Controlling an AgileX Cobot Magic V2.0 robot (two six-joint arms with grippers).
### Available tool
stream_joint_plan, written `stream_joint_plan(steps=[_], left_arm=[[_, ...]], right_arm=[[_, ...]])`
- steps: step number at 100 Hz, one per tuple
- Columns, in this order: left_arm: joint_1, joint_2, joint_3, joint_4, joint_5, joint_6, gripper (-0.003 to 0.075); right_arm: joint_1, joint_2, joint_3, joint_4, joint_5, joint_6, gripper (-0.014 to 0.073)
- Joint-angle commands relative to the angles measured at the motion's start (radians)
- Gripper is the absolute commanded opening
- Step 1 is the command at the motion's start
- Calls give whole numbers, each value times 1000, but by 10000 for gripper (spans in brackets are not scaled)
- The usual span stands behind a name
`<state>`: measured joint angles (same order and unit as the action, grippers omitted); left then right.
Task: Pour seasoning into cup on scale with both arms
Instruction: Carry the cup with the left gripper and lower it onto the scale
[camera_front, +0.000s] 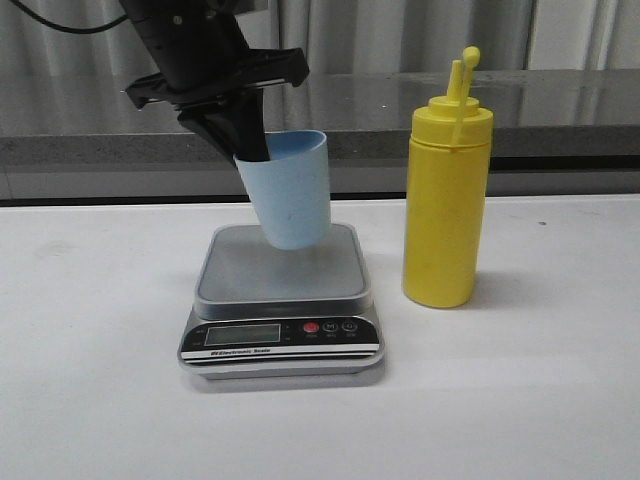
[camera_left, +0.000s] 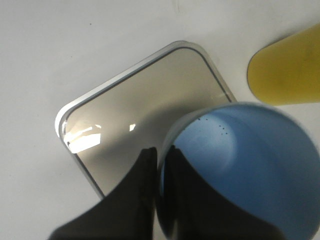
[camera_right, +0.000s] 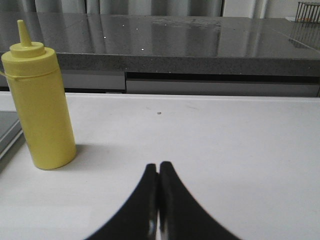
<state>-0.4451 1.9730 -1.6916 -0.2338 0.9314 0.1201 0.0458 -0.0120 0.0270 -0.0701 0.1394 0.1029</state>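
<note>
The light blue cup (camera_front: 288, 190) hangs tilted just over the grey platform of the scale (camera_front: 280, 272); whether its base touches is unclear. My left gripper (camera_front: 248, 140) is shut on the cup's rim, one finger inside and one outside, as the left wrist view shows at the gripper (camera_left: 160, 152), the cup (camera_left: 250, 165) and the scale (camera_left: 145, 105). The yellow seasoning bottle (camera_front: 447, 205) stands upright right of the scale, its cap off the nozzle on its tether. In the right wrist view my right gripper (camera_right: 159, 167) is shut and empty, well above the table, apart from the seasoning bottle (camera_right: 40, 100).
The scale's black front panel (camera_front: 281, 338) with display and red button faces the front edge. A dark grey counter (camera_front: 560, 110) runs behind the white table (camera_front: 520, 400). The edge of the seasoning bottle (camera_left: 290, 70) shows beside the scale in the left wrist view.
</note>
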Motion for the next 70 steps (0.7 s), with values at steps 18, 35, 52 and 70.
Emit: stream_joint_plan(steps=[18,35,52,70], left_arm=[[-12,-23,-35,55,-20,-13,-20],[-12,-4,-35,66,-17,-13,-20],[-12,-4,-35,66,-15,-13,-20],[-12,-4,-37,66,-11,-13,-19]], right_arm=[[-7,-19,-21,-13,-79,-10,-68],[-7,-19,-21,-13,-79,-10,-68],[-7,-19,-21,-13,-79,-10,-68],[-7,-19,-21,-13,-79,-10,-68]])
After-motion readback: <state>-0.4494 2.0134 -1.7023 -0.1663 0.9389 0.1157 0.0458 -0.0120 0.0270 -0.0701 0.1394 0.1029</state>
